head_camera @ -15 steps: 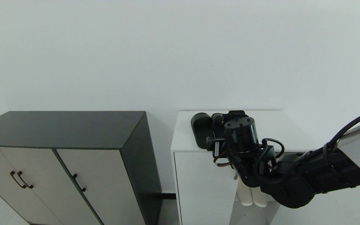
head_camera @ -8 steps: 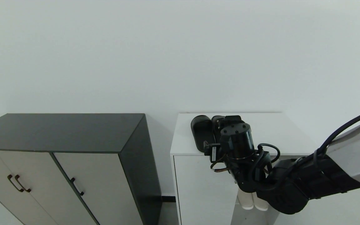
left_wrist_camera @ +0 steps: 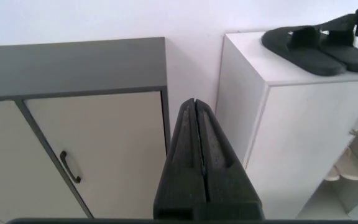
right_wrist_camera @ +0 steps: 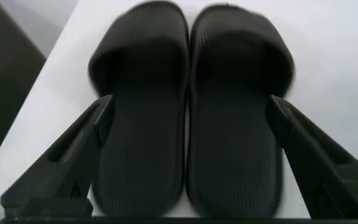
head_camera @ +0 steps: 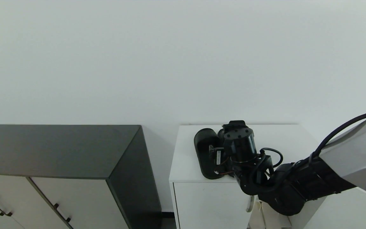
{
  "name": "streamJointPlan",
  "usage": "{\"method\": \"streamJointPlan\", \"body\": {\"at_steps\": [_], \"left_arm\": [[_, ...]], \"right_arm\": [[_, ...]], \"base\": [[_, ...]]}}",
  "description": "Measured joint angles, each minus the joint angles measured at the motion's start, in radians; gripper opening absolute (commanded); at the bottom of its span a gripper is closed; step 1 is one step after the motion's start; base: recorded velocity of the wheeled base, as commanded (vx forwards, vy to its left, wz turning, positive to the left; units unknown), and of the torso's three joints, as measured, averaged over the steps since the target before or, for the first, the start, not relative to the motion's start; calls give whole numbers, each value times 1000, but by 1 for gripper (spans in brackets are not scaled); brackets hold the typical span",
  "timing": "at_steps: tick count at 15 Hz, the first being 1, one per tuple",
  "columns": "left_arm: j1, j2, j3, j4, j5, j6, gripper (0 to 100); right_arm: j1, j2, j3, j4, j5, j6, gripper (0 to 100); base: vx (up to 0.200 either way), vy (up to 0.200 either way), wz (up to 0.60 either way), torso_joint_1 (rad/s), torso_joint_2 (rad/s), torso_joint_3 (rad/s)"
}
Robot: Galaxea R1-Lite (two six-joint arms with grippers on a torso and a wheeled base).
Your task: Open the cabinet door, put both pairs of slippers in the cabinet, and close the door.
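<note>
Room: plain white wall behind everything.

Surface: a white stand against the wall with a flat matte top. Just beside it, on the robot's left and with a narrow dark gap between them, is a cabinet with a dark grey top and side. Its cream doors sit flush and shut, each with a slim dark handle.

Task's thing: a pair of black slippers lies on the left part of the stand's top. They are side by side with inner edges touching, soles down. The heels are toward the front edge and the toes toward the wall. Each has a ribbed footbed, a broad smooth strap across the forefoot and a rounded toe. From the left wrist view the pair sits low and flat on the stand.

A second, pale pair of slippers shows low at the stand's right side, partly behind the right arm. How they rest is unclear.

Right gripper: fingers spread wide, one outside each slipper at the heel end. They bracket the pair without squeezing it; whether they touch cannot be told.

Left gripper: clenched, its two fingers pressed flat together with nothing between them. It is in the air in front of the cabinet, near the gap between cabinet and stand.
</note>
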Motion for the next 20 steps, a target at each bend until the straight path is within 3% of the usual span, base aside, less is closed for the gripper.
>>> {"method": "streamJointPlan", "body": {"at_steps": [6,10,20], "left_arm": [[0,0,0,0,0,0,0],[0,0,0,0,0,-1,0],[0,0,0,0,0,0,0]], "right_arm": [[-7,84,13,-102,25,-20,100],[-59,179,-19,-251,65,-116,100],[-142,299,-217,-189,107,-145,100]], "base": [[0,0,0,0,0,0],[0,0,0,0,0,0],[0,0,0,0,0,0]]}}
